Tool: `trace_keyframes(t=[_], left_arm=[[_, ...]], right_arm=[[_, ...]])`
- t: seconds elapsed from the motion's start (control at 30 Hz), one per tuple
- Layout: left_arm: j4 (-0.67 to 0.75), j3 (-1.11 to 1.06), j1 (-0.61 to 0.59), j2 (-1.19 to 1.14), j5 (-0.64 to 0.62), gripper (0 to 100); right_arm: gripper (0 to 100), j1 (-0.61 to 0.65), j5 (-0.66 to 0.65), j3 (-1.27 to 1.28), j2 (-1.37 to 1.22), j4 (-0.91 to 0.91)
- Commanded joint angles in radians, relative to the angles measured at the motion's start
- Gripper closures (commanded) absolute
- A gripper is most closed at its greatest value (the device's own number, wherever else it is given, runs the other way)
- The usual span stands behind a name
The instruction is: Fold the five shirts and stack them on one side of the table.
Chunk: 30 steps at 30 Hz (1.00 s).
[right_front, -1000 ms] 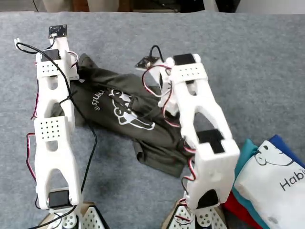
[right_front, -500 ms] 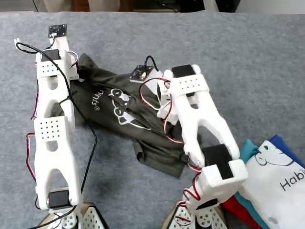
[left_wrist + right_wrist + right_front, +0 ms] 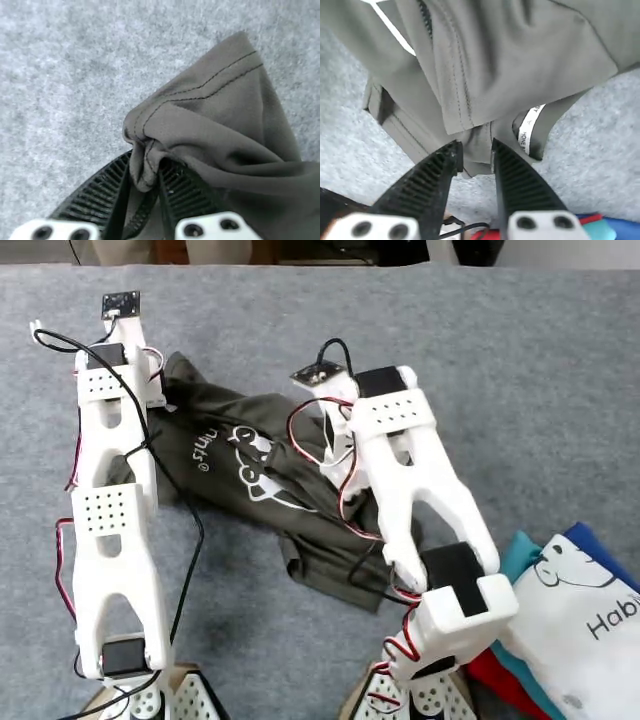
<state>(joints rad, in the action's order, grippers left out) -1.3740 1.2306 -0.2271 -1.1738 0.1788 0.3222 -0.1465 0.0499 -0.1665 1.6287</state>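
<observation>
Left gripper (image 3: pixel 150 172): clamped shut on a bunched hem corner of the shirt (image 3: pixel 225 135), held close above the table (image 3: pixel 55 75).
Right gripper (image 3: pixel 475 150): fingers part open above the shirt, with no cloth between them. It is not yet pinching the cloth.
Change: over the last second the right arm (image 3: pixel 410 470) swung its wrist toward the left arm (image 3: pixel 110 440) and back again, and its elbow sank toward the near edge. The left arm kept still, and the shirt's outline barely altered.
Meaning: judging by that, the fold is not yet made. The right arm seems to be moving to take hold of the shirt before both ends get lifted or drawn over.
Shirt (image 3: pixel 250 465): dark olive with a white print facing up. It lies rumpled and slantwise between the two arms, running from far left to near right, still unfolded.
Stack (image 3: pixel 570 630): folded shirts at the near right corner, white on top with teal, blue and red edges beneath. It sits apart from the olive shirt, which looks to be the last one.
Table (image 3: pixel 520 360): grey felt surface.
</observation>
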Motion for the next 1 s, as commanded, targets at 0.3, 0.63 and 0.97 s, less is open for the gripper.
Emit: trace_keyframes(t=[0.3, 0.63, 0.97], left_arm=[[0.023, 0.041, 0.018, 0.001, 0.029, 98], [0.023, 0.041, 0.025, -0.002, 0.044, 98], [0.023, 0.041, 0.025, -0.002, 0.044, 98]], right_arm=[[88.1, 0.071, 0.164, 0.051, 0.064, 0.011], [77.4, 0.143, 0.250, 0.084, 0.056, -0.043], [77.5, 0.140, 0.272, 0.151, 0.054, -0.127]])
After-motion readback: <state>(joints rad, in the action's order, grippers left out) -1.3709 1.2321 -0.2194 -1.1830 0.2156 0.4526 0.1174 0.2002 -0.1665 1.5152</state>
